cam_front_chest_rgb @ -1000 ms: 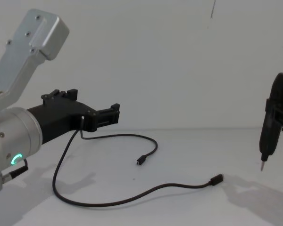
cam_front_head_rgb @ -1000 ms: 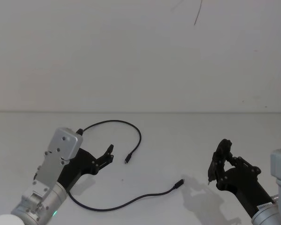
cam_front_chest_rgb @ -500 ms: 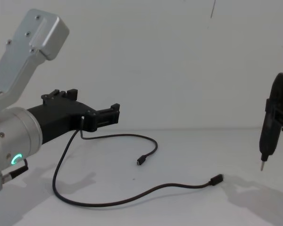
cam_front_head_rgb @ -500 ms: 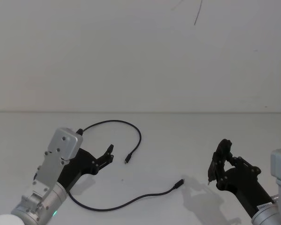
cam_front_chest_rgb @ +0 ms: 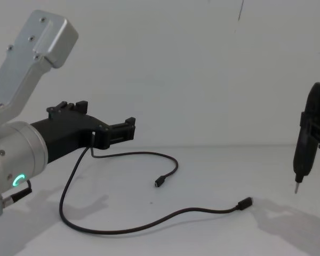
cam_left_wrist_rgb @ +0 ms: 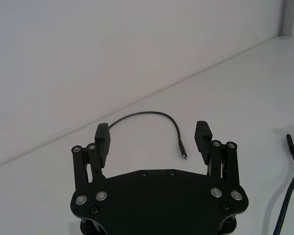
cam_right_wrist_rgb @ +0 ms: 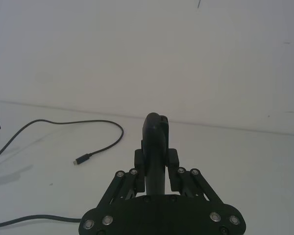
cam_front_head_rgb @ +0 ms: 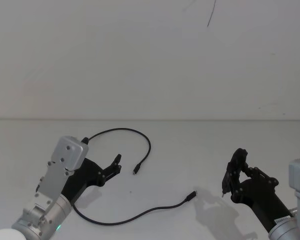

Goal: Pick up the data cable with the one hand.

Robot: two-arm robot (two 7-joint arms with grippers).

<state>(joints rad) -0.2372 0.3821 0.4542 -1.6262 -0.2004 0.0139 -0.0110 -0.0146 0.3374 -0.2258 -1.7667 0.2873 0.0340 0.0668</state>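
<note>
Early in the task, by the look of it: no grasp made on the cable, no lift of it begun. Flat and slack on the plain white table (cam_front_head_rgb: pixel 270 140): the long thin black data cable (cam_front_head_rgb: pixel 120 130), passing beneath the black angular two-jaw left gripper (cam_front_head_rgb: pixel 117 165) on a thick silver wrist with a green ring light (cam_front_chest_rgb: pixel 17 180), then looping out just ahead of that gripper. Just beyond the left gripper's tips: the small plug (cam_front_head_rgb: pixel 135 171). Farther off, to that gripper's right: the larger plug (cam_front_head_rgb: pixel 192 194).

Left gripper held above the cord, clear of it, jaws spread wide with nothing between. In the left wrist view, loop and small plug framed in the gap between the two ribbed pads (cam_left_wrist_rgb: pixel 203 133).

Right gripper holding a slender dark tool with a thin pointed metal tip, parked well to the right of the left gripper, raised off the table, drawn in tight, carrying none of the cord.

Left to do, as a judgement: lower onto a stretch of cord, close on it, raise it clear of the table. Likely to need a low, square pinch; easy to miss so thin a cord or to close above it.

Count: one cable, two plugs, two grippers, one tool, one table.
</note>
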